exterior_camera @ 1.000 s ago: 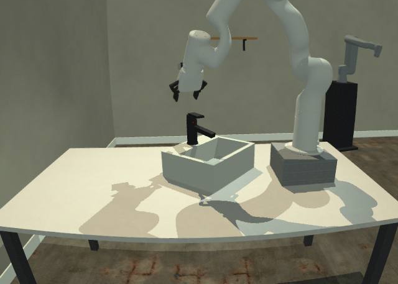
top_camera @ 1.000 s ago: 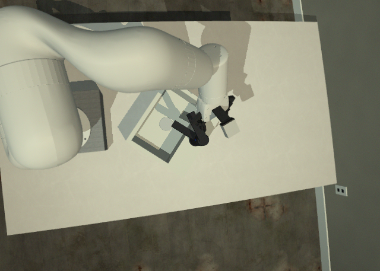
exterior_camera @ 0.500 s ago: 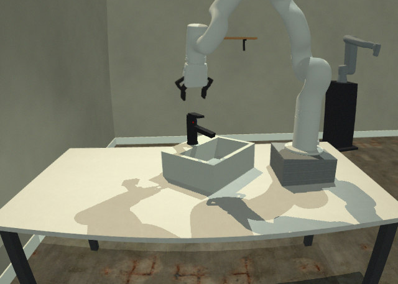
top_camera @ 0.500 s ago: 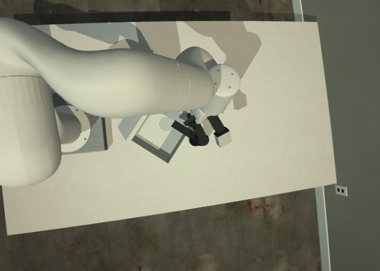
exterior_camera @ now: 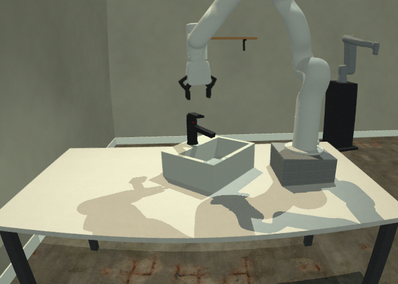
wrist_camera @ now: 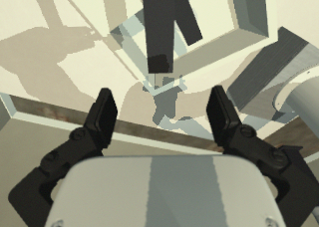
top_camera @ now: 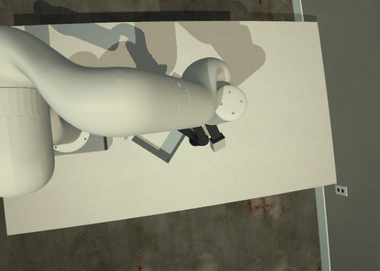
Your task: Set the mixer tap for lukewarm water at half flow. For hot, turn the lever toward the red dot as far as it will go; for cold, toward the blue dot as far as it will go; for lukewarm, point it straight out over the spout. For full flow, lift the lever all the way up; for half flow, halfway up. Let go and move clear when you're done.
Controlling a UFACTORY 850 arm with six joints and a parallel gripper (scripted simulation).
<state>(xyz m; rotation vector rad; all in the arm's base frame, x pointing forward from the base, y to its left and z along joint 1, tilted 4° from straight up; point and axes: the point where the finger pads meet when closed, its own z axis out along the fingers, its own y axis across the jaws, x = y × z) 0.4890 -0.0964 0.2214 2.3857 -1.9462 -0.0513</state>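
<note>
Barely started, judging by how things lie. Centre of the exterior view: black mixer tap (exterior_camera: 193, 128) standing at the back corner of the grey sink basin (exterior_camera: 205, 173), on the tabletop (exterior_camera: 96, 178) a little left of the arm's grey base block (exterior_camera: 321, 174). Lever (exterior_camera: 196, 115) lying flat and low on top of the tap body, with no visible lift, so flow apparently off; red dot (exterior_camera: 193, 122) showing on the body just below it. Lever heading hard to judge, though swung to one side of the spout (exterior_camera: 205, 132) in the wrist view, upper centre. Tool (exterior_camera: 197, 91) hanging straight above the tap, well apart from it, fingers spread wide and holding nothing. Left to do, by this estimate: descend to the lever, take or nudge it, raise it halfway, and turn it to point straight out over the spout.
</note>
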